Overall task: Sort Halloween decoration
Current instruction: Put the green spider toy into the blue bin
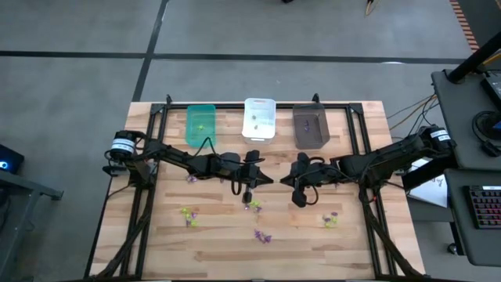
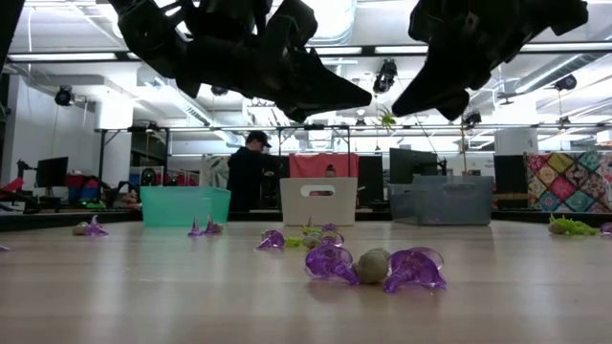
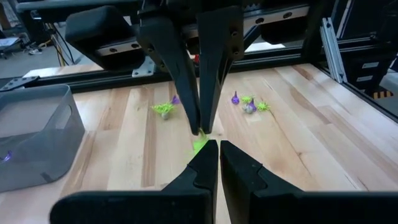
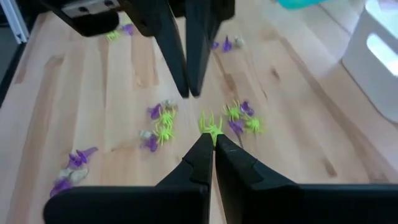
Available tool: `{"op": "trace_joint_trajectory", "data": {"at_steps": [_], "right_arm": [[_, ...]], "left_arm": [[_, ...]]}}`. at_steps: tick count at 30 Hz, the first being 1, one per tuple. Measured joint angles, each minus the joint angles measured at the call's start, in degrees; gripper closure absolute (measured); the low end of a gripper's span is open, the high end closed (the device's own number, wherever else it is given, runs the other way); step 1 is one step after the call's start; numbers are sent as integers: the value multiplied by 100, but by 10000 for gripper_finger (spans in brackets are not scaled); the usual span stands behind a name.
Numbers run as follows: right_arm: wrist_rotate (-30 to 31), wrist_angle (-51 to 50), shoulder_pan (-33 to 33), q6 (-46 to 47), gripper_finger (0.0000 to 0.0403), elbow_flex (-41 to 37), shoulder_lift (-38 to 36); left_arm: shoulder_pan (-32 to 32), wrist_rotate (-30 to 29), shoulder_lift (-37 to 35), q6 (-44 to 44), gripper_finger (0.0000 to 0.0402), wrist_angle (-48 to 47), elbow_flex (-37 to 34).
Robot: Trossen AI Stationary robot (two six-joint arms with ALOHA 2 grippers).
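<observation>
Right wrist view is showing the right hand [image 4: 211, 142] pinching a yellow-green trinket [image 4: 211, 126] above mid tabletop [image 1: 219, 243], probably needing carrying far-left to the green bin [image 1: 191, 133]; the left hand [image 1: 246, 192] is closed on the same trinket.

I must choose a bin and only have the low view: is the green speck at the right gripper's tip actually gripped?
Observer: Yes. The right wrist view shows the right gripper shut on a yellow-green trinket.
Operator: Which bin has that colour?
Observer: From above, the green bin holds a yellow-green piece.
Operator: And the grey one?
Observer: The left wrist view shows a purple piece inside the dark grey bin.
</observation>
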Motion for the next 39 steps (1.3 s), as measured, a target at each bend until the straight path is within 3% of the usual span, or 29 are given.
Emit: {"op": "trace_joint_trajectory", "data": {"at_steps": [9,16,22,31,35,39], "right_arm": [[-152,-357,0,402,394,0,-4],[-150,-355,0,446,394,0,-7],[-148,-355,0,448,394,0,-7],[-148,-350,0,487,394,0,-7],[-147,-352,0,492,394,0,-7],[-147,-351,0,495,394,0,-7]], "left_arm": [[1,4,187,36,401,-113,-2],[-2,14,518,-125,393,331,-5],[-6,-80,695,-159,332,498,-7],[-4,-296,1326,-378,218,1484,140],[1,-48,1529,-291,207,1492,403],[-4,136,1573,-271,221,1460,529]]}}
